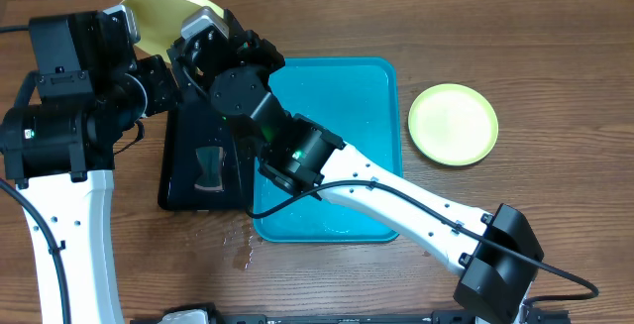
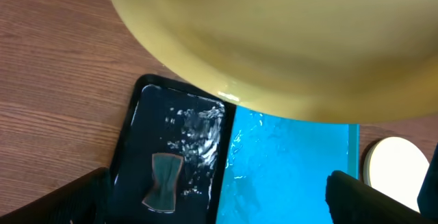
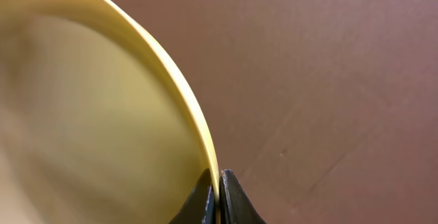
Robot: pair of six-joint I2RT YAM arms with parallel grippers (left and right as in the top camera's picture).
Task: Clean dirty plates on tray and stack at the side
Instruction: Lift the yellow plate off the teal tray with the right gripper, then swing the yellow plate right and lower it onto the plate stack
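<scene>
My right gripper (image 3: 219, 198) pinches only the plate (image 3: 102, 128) rim; the left gripper (image 2: 219, 202) gapes short of it. This thin hold could slip.

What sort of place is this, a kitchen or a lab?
Likely a robotics lab bench: two robot arms over a wooden table, with a turquoise tray, a black tray and plastic plates.

Robotics lab bench: wood-grain table (image 1: 535, 27), left arm (image 1: 69, 205), right arm (image 1: 416, 205), loose cable (image 1: 575, 279).
</scene>
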